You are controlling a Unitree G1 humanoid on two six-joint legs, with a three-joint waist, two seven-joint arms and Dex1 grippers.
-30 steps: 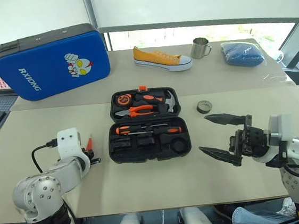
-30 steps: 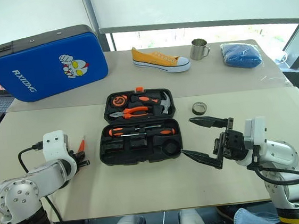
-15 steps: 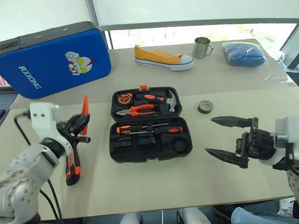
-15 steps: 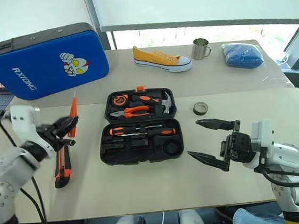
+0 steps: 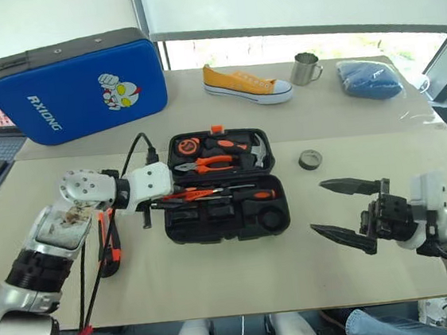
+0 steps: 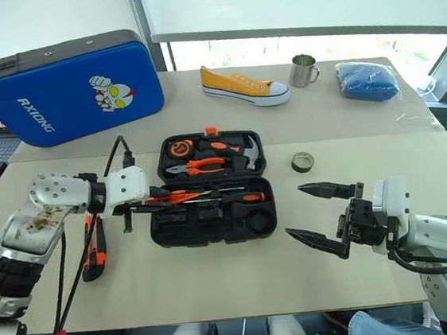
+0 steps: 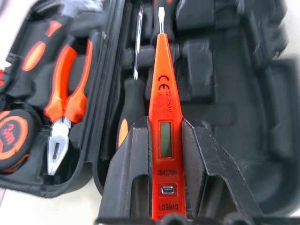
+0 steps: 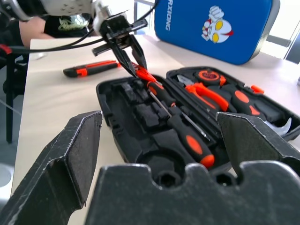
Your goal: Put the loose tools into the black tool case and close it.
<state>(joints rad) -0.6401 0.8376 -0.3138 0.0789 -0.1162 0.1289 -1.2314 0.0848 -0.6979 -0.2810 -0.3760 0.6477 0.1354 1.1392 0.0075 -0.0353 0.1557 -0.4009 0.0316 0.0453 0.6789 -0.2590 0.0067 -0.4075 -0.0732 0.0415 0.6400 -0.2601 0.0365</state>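
Left gripper (image 7: 161,140) pinches slim orange tester screwdriver (image 7: 162,112) – tip over open black tool case (image 5: 223,185). Right gripper (image 5: 341,209) spread wide, empty. Utility knife (image 5: 107,242), tape roll (image 5: 310,159) on table (image 5: 218,272) – outside case.

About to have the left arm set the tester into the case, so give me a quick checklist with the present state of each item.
1. Tester screwdriver clamped in left gripper: ok.
2. Tester's tip over the open tool case: ok.
3. Which slot is free for the tester: cannot tell.
4. Right gripper open and clear of the case: ok.
5. Utility knife packed: not ok, lies on the table.
6. Tape roll packed: not ok, lies outside the case.
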